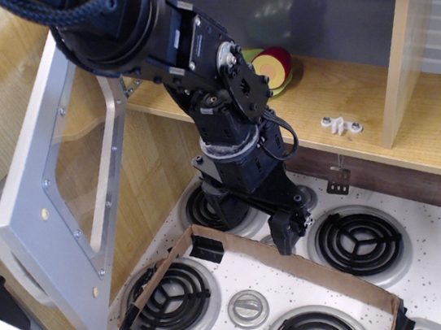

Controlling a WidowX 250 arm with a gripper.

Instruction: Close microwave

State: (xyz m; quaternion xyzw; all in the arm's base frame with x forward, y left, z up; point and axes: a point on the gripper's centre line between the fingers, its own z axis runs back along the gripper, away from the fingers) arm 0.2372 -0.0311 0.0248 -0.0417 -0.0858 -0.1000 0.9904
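- Above the toy stovetop, the microwave is sitting as a wooden compartment w/ grey back wall, standing open.
- Its silver-grey door is hanging wide open at left, clear window facing the cam, lower corner reaching down toward the front-left burner.
- Inside, a red/yellow toy food piece is lying on a green plate near the back; a small white part is resting on the wooden floor by the front edge.
- Robot arm is hanging in front of the compartment, gripper pointing down over the back-left burner, apart from the door.
- Fingers: wide apart; only dark tips are showing.
- A cardboard strip is lying across the stovetop betw. burners.
- No readable writing or brand is showing.
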